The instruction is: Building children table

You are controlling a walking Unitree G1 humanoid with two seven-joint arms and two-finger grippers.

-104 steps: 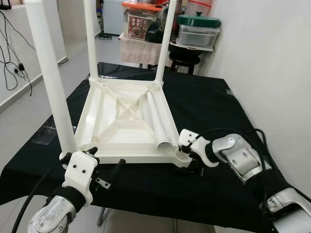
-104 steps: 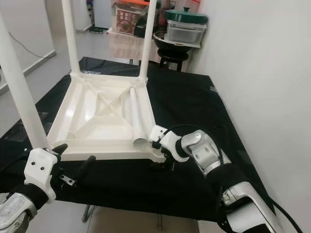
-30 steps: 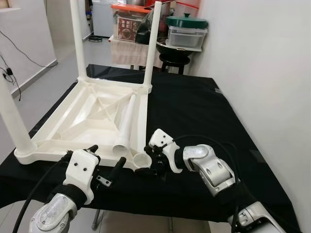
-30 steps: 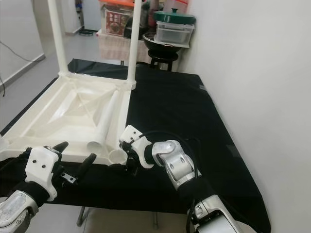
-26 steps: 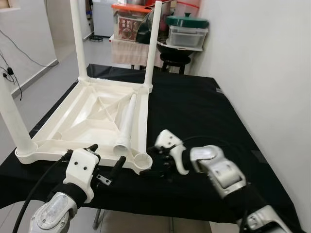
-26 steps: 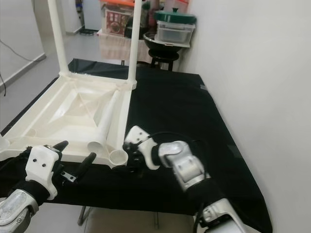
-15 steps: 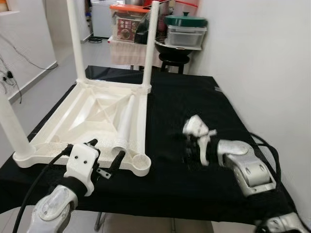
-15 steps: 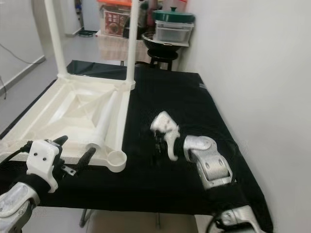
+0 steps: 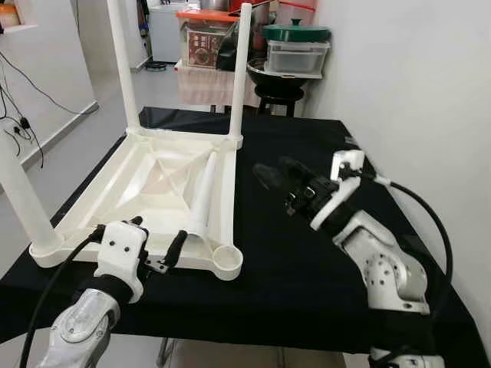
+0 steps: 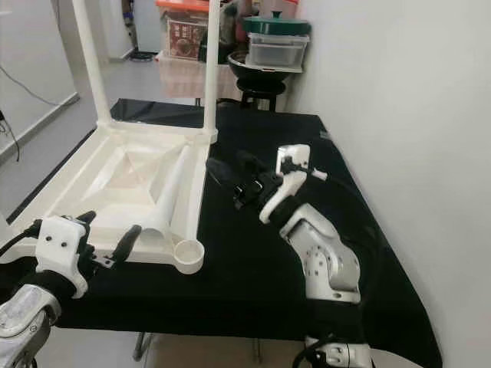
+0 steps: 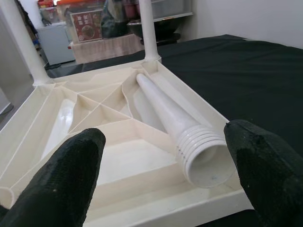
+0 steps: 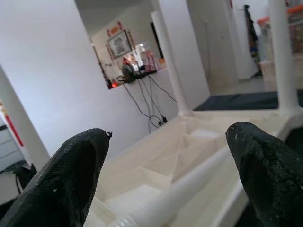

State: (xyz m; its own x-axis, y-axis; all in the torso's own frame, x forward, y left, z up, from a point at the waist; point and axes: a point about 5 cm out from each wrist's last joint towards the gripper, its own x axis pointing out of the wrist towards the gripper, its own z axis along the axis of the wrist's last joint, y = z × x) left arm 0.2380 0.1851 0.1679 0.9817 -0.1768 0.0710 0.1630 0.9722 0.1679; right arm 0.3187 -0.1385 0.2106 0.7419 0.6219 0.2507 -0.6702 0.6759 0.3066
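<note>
A black cloth (image 9: 307, 253) covers the work surface beside a plain white wall (image 9: 414, 84). Behind it stands a dark stool (image 9: 278, 90) and a cluttered shelf — a green-lidded pot (image 9: 296, 34) on a clear box (image 9: 294, 57). Pale grey floor (image 9: 84, 138) — cables (image 9: 17, 115) trailing along the far wall.

Table top (image 9: 153, 184): glossy cream plastic. Loose leg (image 11: 175, 118): smooth plastic, ribbed end. Cloth (image 9: 307, 253): matt black.

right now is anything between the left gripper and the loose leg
Nothing visible. The left gripper, open, sits at the near edge of the upturned table, and the loose leg lies inside with its ribbed end just ahead of the fingers.
</note>
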